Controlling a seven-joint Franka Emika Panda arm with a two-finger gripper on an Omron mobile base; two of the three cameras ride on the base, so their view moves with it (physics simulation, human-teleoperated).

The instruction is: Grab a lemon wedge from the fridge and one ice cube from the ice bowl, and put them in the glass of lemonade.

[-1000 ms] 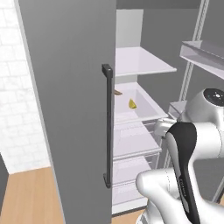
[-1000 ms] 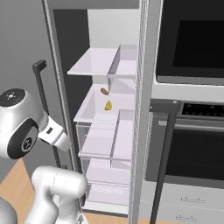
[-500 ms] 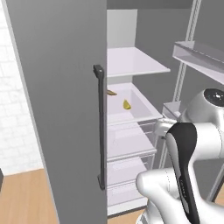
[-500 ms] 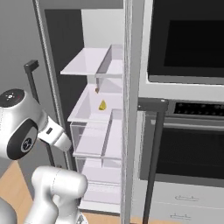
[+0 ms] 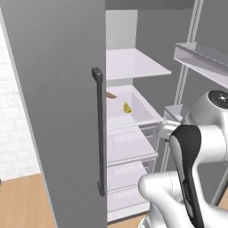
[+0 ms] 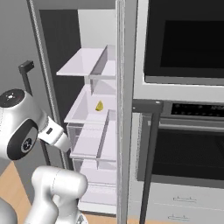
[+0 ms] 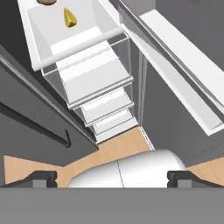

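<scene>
Gripper [image 7: 112,178] jaws stand spread wide, the two dark finger tips far apart at the bottom of the hand view, with nothing between them; it hangs in front of the open fridge [image 5: 58,89], above the wooden floor [image 7: 109,151] and short of the shelves.

Seen from the left base view, the lemon wedge [image 5: 127,107] lies on a white shelf tray [image 5: 142,113] in the middle of the fridge, a small bright yellow piece resting alone on the pale surface. Just behind it, toward the door side, sits a flatter orange-brown piece [image 5: 111,94], apart from the wedge. From the right base view the wedge [image 6: 99,106] shows on the same tray, below the upper white shelf [image 6: 85,65]. The hand view catches it too [image 7: 69,17], near the top of the picture, with the brown piece [image 7: 46,2] at the very edge beside it.

Below the tray are clear drawers [image 7: 94,78], stacked one under another (all look closed). The grey fridge door stands swung open, its long dark bar handle [image 5: 99,133] upright. To the right of the fridge stands the black-fronted oven column [image 6: 183,148].
</scene>
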